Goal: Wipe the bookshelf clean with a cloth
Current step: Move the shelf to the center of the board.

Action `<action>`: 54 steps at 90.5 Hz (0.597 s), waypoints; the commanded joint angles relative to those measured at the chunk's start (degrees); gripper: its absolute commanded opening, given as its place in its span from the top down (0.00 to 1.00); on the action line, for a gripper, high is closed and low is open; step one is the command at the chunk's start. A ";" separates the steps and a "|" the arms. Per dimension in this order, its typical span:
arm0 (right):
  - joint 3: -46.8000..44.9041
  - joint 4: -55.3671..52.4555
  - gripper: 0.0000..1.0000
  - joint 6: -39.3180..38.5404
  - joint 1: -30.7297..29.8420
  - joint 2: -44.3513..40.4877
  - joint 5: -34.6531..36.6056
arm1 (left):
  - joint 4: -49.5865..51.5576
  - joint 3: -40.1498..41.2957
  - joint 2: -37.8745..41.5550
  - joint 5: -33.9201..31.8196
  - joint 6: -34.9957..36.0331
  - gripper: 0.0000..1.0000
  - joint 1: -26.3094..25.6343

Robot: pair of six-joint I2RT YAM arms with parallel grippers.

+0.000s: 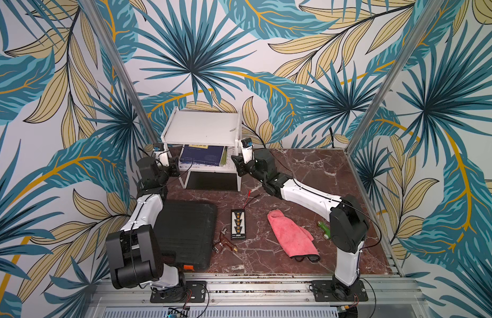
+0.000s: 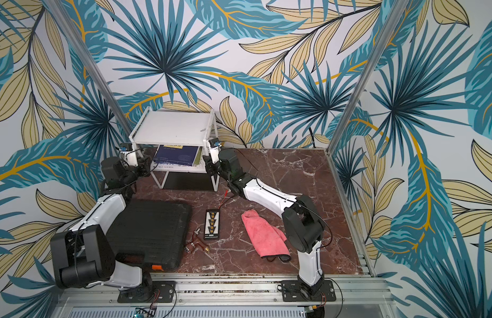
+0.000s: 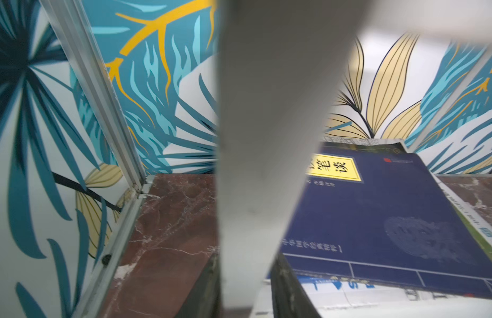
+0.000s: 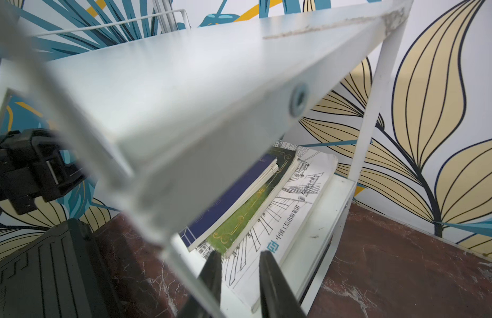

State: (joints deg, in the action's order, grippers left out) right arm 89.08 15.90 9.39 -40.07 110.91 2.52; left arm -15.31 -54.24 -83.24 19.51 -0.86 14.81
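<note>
White up close, a front leg of the bookshelf (image 3: 267, 110) stands between the closing fingers (image 3: 210, 286) of the left gripper (image 3: 246, 258). The bookshelf stands at the far edge of the table (image 1: 322, 170) by the wall, with books (image 1: 202, 155) on its lower board. At the opposite front leg the fingers of the right gripper (image 4: 239, 256) stand narrowly apart; whether they pinch anything is unclear. The cloth (image 1: 290, 234) lies crumpled mid-table, well apart from both grippers, and a black case (image 1: 184, 234) lies beside the left arm.
</note>
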 commanded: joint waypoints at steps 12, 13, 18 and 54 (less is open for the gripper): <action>-4.77 -6.46 0.95 -9.38 2.60 -4.95 6.19 | -0.86 4.85 3.65 -2.28 1.20 0.84 -5.66; -5.31 -6.39 0.96 -9.38 2.66 -5.24 6.36 | -1.30 5.20 3.90 -2.33 0.99 0.85 -6.01; -8.38 -5.78 1.00 -9.20 3.29 -7.26 7.08 | -2.13 6.29 4.91 -3.71 0.65 0.87 -8.48; -34.55 -2.31 1.00 -3.19 15.60 -25.17 4.22 | -0.60 8.57 8.69 -20.39 -1.37 0.95 -33.66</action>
State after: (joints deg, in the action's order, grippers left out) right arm 61.82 21.37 1.61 -29.15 88.84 5.21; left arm -15.86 -46.30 -75.22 0.12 -1.34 -11.20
